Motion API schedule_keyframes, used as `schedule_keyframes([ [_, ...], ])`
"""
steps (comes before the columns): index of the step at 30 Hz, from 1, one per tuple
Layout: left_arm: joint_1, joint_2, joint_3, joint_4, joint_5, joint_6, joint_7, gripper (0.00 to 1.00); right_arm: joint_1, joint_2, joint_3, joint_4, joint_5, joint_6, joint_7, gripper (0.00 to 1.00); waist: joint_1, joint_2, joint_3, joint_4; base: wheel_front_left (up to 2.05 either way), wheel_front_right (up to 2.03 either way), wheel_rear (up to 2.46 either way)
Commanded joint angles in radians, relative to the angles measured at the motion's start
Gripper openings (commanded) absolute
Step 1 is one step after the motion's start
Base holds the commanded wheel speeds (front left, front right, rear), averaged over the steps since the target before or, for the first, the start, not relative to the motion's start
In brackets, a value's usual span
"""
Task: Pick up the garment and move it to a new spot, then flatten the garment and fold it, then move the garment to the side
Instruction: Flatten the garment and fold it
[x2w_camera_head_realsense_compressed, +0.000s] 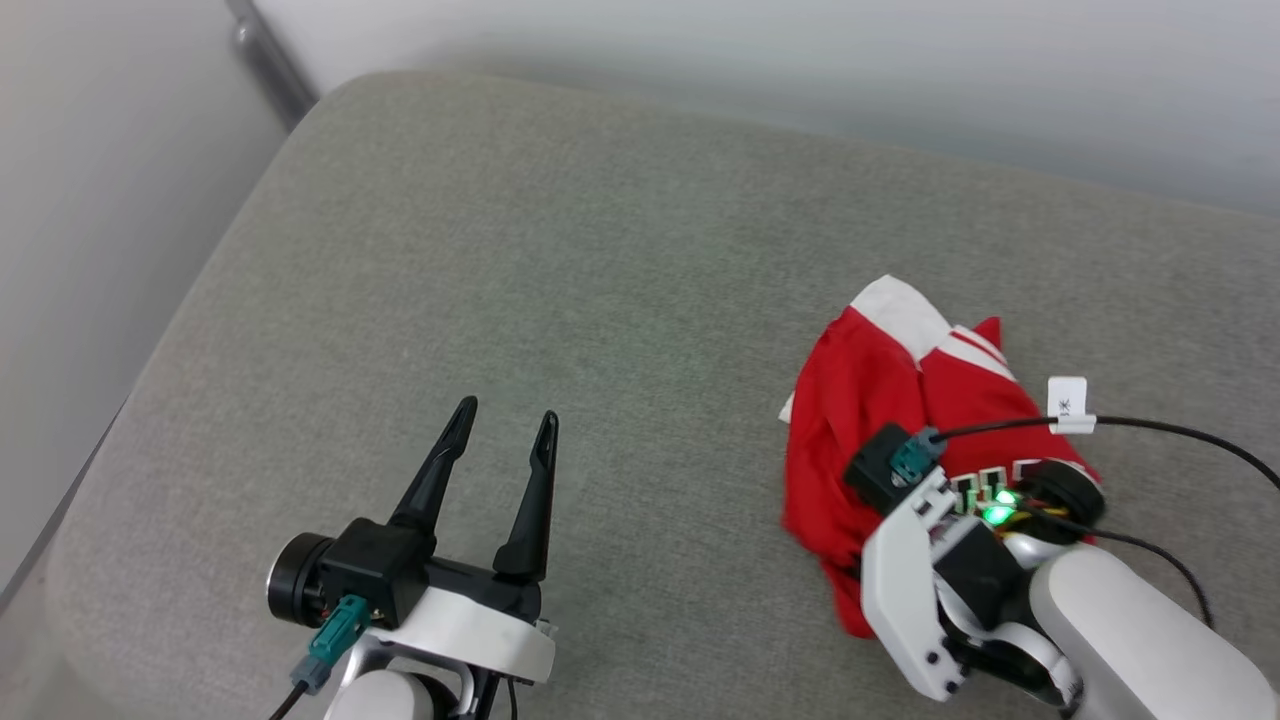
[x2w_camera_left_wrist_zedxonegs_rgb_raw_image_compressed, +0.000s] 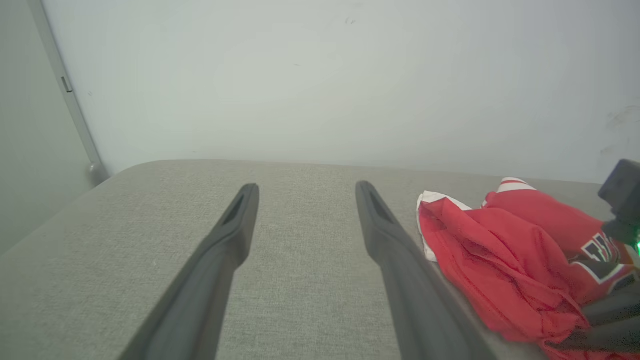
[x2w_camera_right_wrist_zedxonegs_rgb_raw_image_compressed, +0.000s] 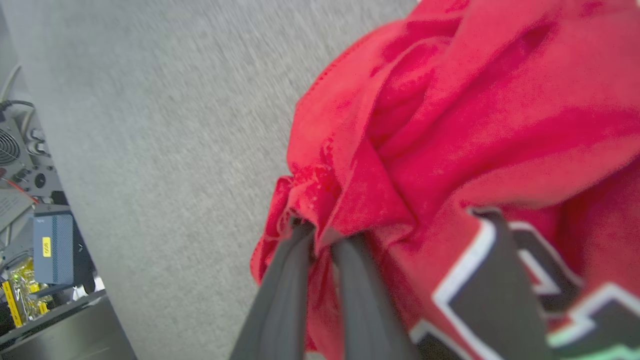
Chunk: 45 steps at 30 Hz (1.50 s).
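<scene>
The garment (x2w_camera_head_realsense_compressed: 870, 400) is a crumpled red jersey with white sleeve patches and black-and-white lettering, bunched on the grey cushion (x2w_camera_head_realsense_compressed: 600, 260) at the right. In the right wrist view my right gripper (x2w_camera_right_wrist_zedxonegs_rgb_raw_image_compressed: 322, 232) is shut on a fold of the garment (x2w_camera_right_wrist_zedxonegs_rgb_raw_image_compressed: 450, 125), red cloth pinched between its dark fingers. In the head view the wrist body covers those fingers. My left gripper (x2w_camera_head_realsense_compressed: 505, 420) hovers open over bare cushion at the lower left, well apart from the garment. The left wrist view shows its fingers (x2w_camera_left_wrist_zedxonegs_rgb_raw_image_compressed: 235, 220) spread, with the garment (x2w_camera_left_wrist_zedxonegs_rgb_raw_image_compressed: 500, 250) to their right.
The grey cushion ends at a rounded edge on the left and far side, with a pale wall (x2w_camera_left_wrist_zedxonegs_rgb_raw_image_compressed: 320, 75) behind. A black cable with a white tag (x2w_camera_head_realsense_compressed: 1067, 400) runs over the garment. Electronics and a blue box (x2w_camera_right_wrist_zedxonegs_rgb_raw_image_compressed: 50, 245) sit beyond the cushion edge.
</scene>
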Motion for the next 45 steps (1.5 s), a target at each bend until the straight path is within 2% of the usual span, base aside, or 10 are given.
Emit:
schedule_keyframes([
  [1, 0.008, -0.001, 0.005, 0.002, 0.004, -0.001, -0.002, 1.00, -0.022, 0.018, -0.013, -0.025, 0.017, 0.002, -0.017, 0.00, -0.0001, 0.0000, -0.029, -0.033, 0.00, 0.00, 0.00],
  [6, 0.026, -0.001, 0.024, 0.004, 0.015, -0.004, -0.002, 1.00, -0.028, 0.016, -0.128, -0.152, 0.070, 0.001, -0.072, 0.00, -0.0001, 0.0000, -0.064, -0.107, 0.00, 0.00, 0.00],
  [11, 0.037, -0.001, 0.045, 0.001, 0.017, -0.007, -0.002, 1.00, 0.030, 0.012, -0.324, -0.263, 0.064, 0.001, -0.133, 0.00, -0.0001, 0.0000, -0.074, -0.183, 0.00, 0.00, 0.00],
  [16, 0.039, -0.001, 0.062, -0.005, 0.023, -0.008, -0.002, 1.00, 0.146, 0.088, -0.574, -0.309, 0.057, 0.001, -0.223, 0.00, -0.0001, 0.0000, -0.070, -0.253, 0.00, 0.00, 0.00],
  [24, 0.015, -0.001, 0.056, 0.002, 0.025, -0.008, -0.002, 1.00, 0.357, 0.256, -0.937, -0.208, -0.105, 0.001, -0.367, 0.00, -0.0001, 0.0000, -0.057, -0.311, 0.00, 0.00, 0.00],
  [31, 0.021, -0.001, 0.049, 0.011, 0.028, -0.009, -0.002, 1.00, 0.454, 0.349, -1.080, -0.032, -0.197, 0.001, -0.380, 0.00, -0.0001, 0.0000, -0.061, -0.331, 0.00, 0.00, 0.00],
  [32, 0.022, -0.001, 0.049, 0.013, 0.028, -0.009, -0.002, 1.00, 0.458, 0.350, -1.076, -0.010, -0.210, 0.001, -0.384, 0.34, -0.0001, 0.0000, -0.063, -0.332, 0.00, 0.00, 0.00],
  [33, 0.023, 0.000, 0.047, 0.015, 0.029, -0.009, -0.002, 1.00, 0.462, 0.348, -1.068, 0.009, -0.226, 0.001, -0.390, 1.00, -0.0001, 0.0000, -0.065, -0.333, 0.00, 0.00, 0.00],
  [38, 0.027, 0.006, 0.041, 0.019, 0.029, -0.010, -0.002, 1.00, 0.453, 0.346, -1.018, 0.011, -0.225, 0.001, -0.438, 1.00, -0.0001, 0.0000, -0.079, -0.340, 0.00, 0.00, 0.00],
  [45, 0.036, 0.007, 0.030, 0.012, 0.018, -0.010, -0.002, 1.00, 0.466, 0.272, -0.894, -0.147, -0.196, 0.001, -0.571, 1.00, -0.0001, 0.0000, -0.108, -0.356, 0.00, 0.00, 0.00],
])
